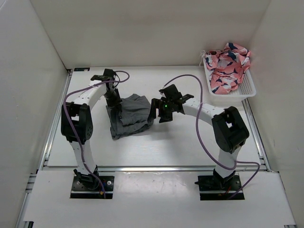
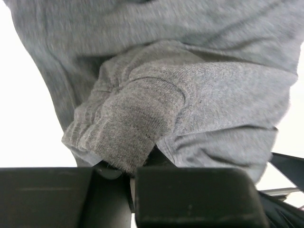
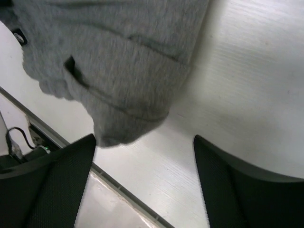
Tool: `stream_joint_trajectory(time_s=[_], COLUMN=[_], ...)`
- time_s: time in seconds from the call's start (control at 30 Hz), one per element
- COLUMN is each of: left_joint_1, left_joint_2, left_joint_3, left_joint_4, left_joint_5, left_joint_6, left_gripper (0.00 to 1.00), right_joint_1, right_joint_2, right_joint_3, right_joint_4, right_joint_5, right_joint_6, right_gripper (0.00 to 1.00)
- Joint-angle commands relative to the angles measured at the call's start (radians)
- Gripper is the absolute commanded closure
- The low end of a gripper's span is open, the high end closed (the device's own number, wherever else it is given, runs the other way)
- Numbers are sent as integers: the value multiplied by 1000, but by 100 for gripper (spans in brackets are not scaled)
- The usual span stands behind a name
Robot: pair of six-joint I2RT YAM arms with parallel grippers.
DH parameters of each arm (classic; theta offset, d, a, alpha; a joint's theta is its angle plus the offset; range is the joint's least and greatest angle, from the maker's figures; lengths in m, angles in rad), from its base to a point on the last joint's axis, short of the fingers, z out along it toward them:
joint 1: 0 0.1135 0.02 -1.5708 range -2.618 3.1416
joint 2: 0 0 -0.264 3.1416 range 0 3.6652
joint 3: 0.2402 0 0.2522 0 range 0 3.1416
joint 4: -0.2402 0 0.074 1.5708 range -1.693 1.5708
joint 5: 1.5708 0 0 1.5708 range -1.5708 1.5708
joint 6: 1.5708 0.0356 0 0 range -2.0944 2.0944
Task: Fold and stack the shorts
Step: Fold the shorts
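You have the shorts (image 1: 130, 116) in a rumpled heap near the middle of the table (image 1: 156, 147), between the two arms. They are plain grey and do not lie flat: the cloth is bunched, with some layers piled over others.

Your left gripper (image 1: 113, 99) stands at the far left edge of this heap. In the left wrist view the shorts (image 2: 199, 90) fill nearly the whole picture. A thick fold of them, with a ribbed hem, goes down into the narrow gap of the left gripper (image 2: 133, 173). Its fingers (image 2: 199, 197) are pressed together on this fold, so the cloth is pinched there.

Your right gripper (image 1: 155, 113) is at the right side of the heap, just beside the cloth. In the right wrist view its fingers (image 3: 57, 180) stand wide apart and hold nothing; between them you see the white table (image 3: 237, 71), its metal edge rail and the surface beyond. The shorts (image 3: 118, 61) are ahead of them, and the rounded lower edge of the cloth comes just beside the finger on the left of that picture. I cannot tell if it touches that finger.

In the far right corner of the table there is a white basket (image 1: 251, 90). It holds a crumpled pink cloth (image 1: 228, 64) with a dark and white pattern, well apart from the shorts.
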Motion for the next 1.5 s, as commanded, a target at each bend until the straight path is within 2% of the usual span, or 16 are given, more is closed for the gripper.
stream_joint_trajectory(time_s=[0.0,0.07,0.23,0.43,0.63,0.67,0.7,0.73,1.2,1.33,1.47], left_joint_1=[25,34,34,34,25,25,25,25,25,25,7], left_joint_2=[-100,-100,-100,-100,-90,-81,-81,-81,-81,-106,-156], left_joint_3=[53,63,73,82,91,91,91,100,111,93,-13], left_joint_4=[-14,-27,-36,-36,-45,-45,-45,-54,-83,-83,-44], left_joint_5=[20,20,41,50,60,60,60,60,84,133,188], left_joint_6=[-4,-4,6,6,6,6,6,16,78,98,98], left_gripper=[90,90,90,90,90,90,90,90,90,90,90], right_joint_1=[0,9,9,27,47,47,58,58,49,49,49], right_joint_2=[21,52,107,176,213,213,213,213,-142,-274,-285], right_joint_3=[33,42,62,131,212,212,212,212,-170,-263,-308], right_joint_4=[1,15,105,177,199,190,190,172,133,99,81], right_joint_5=[0,-14,-46,-39,44,56,88,111,469,504,514], right_joint_6=[-35,-25,-1,30,39,39,39,39,77,77,77], right_gripper=[20,23,25,36,67,85,95,100,100,100,100])
